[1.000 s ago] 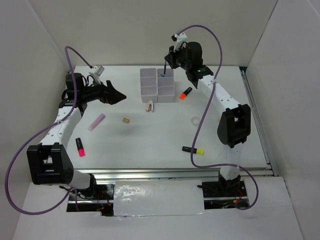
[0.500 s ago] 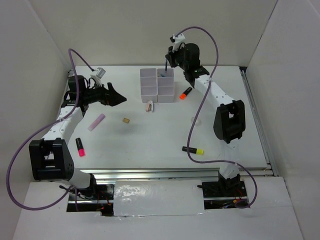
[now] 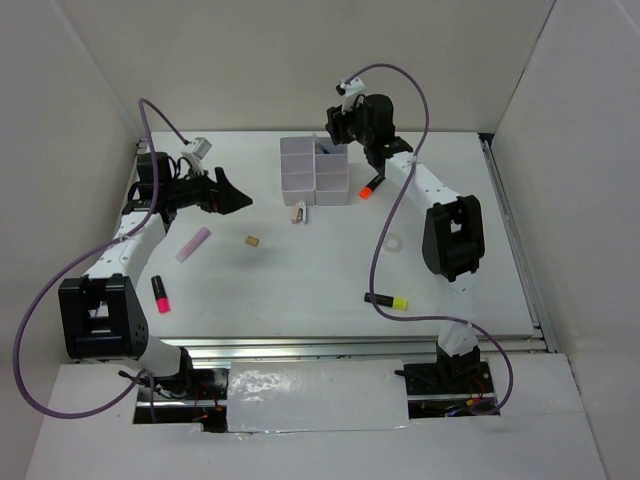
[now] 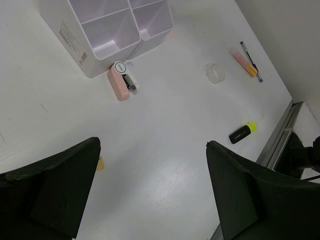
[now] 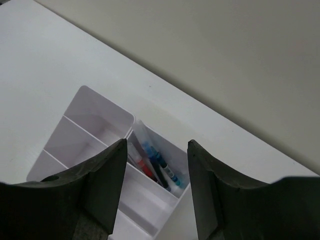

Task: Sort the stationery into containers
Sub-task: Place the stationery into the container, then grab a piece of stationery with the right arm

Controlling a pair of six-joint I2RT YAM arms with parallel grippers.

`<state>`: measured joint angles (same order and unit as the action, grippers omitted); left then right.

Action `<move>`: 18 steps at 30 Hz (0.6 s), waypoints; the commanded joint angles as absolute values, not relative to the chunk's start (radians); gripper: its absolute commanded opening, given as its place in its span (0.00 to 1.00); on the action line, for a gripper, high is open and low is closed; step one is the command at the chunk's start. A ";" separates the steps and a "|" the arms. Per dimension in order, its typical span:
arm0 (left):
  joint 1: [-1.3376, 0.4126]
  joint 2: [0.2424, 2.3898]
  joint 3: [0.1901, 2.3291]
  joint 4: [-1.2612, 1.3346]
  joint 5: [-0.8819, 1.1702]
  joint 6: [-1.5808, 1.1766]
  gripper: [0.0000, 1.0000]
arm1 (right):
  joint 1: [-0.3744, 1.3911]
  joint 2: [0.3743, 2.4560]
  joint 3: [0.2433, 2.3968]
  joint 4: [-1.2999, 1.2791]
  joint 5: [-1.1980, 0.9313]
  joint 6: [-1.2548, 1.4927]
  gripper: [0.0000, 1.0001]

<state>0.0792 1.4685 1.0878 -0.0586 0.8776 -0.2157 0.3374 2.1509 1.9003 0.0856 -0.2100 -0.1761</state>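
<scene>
The white containers (image 3: 314, 169) stand at the back middle of the table. My right gripper (image 3: 336, 127) hovers open just above their far right bin, with nothing between its fingers. In the right wrist view, blue and red pens (image 5: 156, 163) lean inside that bin (image 5: 172, 150), below the open right gripper (image 5: 157, 150). My left gripper (image 3: 240, 198) is wide open and empty, left of the containers. An orange highlighter (image 3: 371, 185), a clear tape ring (image 3: 394, 243), a yellow highlighter (image 3: 386, 300), a tan eraser (image 3: 253, 240) and a pink marker (image 3: 193, 244) lie loose on the table.
A small pink and white item (image 4: 122, 82) lies against the near side of the containers (image 4: 107, 35). A pink-and-black highlighter (image 3: 160, 294) lies at the left near the front. A blue pen (image 4: 251, 61) lies beside a pink marker with an orange end. A metal rail (image 3: 380, 345) runs along the front edge.
My right gripper has opened and let go of the pen it held upright; the pen now leans in the far right bin. The left arm barely moved.
</scene>
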 commanded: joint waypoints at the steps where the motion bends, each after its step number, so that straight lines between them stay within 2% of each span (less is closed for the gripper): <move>1: 0.087 1.440 1.101 -0.055 0.900 -0.181 0.99 | 0.327 2.016 1.916 0.069 -0.232 -0.155 0.59; 4: 0.090 1.413 1.098 -0.075 0.897 -0.163 0.99 | 0.284 1.881 1.862 -0.073 -0.270 -0.143 0.55; 7: 0.089 1.384 1.085 -0.095 0.896 -0.127 0.99 | 0.212 1.746 1.812 -0.334 -0.319 -0.190 0.48; 8: 0.090 1.382 1.085 -0.107 0.896 -0.118 0.99 | 0.192 1.712 1.769 -0.460 -0.322 -0.211 0.47; 11: 0.084 1.382 1.075 -0.138 0.907 -0.092 0.98 | 0.086 1.586 1.637 -0.631 -0.322 -0.282 0.44; 18: 0.064 1.359 1.055 -0.167 0.896 -0.040 0.98 | -0.147 1.434 1.382 -0.862 -0.229 -0.416 0.37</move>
<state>0.0769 1.4006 1.0641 -0.1635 0.8768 -0.0998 -0.1005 1.4052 1.4639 -0.6533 -0.2653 -0.3393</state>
